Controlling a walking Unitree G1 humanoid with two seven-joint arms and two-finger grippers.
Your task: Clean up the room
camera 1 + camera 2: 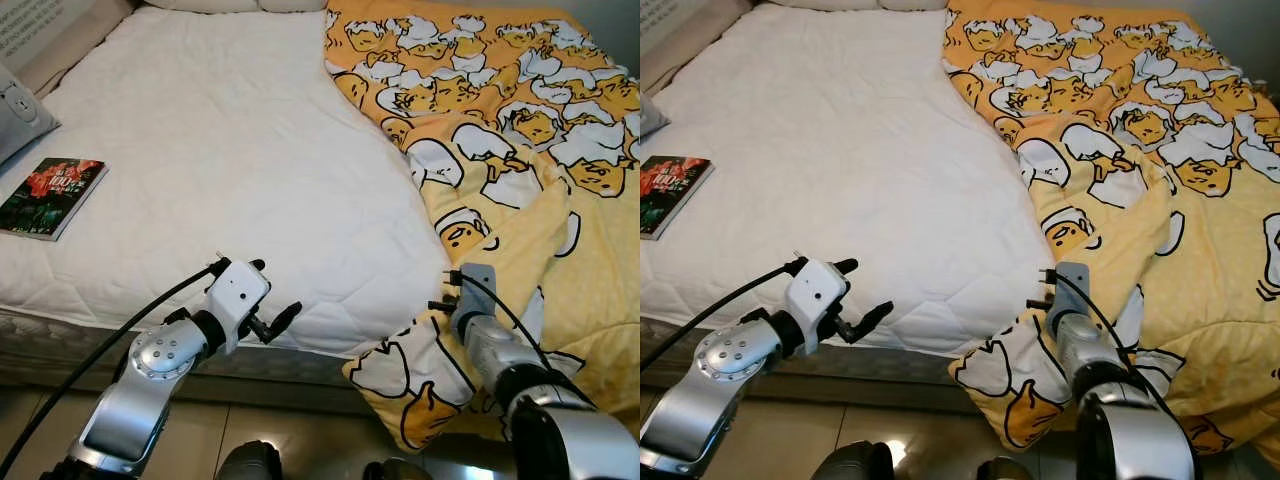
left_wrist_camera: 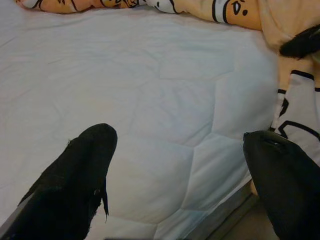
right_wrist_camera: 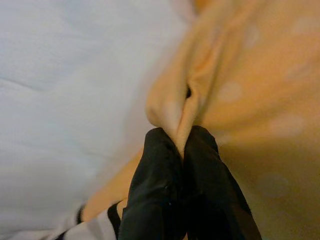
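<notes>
**Right gripper pinches the quilt's edge at the foot of the bed**

Our right gripper [image 3: 182, 142] is clenched on a fold of the yellow cartoon-print quilt [image 1: 520, 130], its two black fingers pressed together with the cloth between them. We judge this hold is meant for drawing the quilt across the bare white quilted mattress [image 1: 230, 150], since it lies bunched over the bed's right half with a corner hanging off the foot. The right arm reaches forward, low at the mattress edge. Our left gripper [image 1: 268, 300] hovers spread and empty over the near edge. A dark paperback book [image 1: 50, 197] lies at the far left.
</notes>
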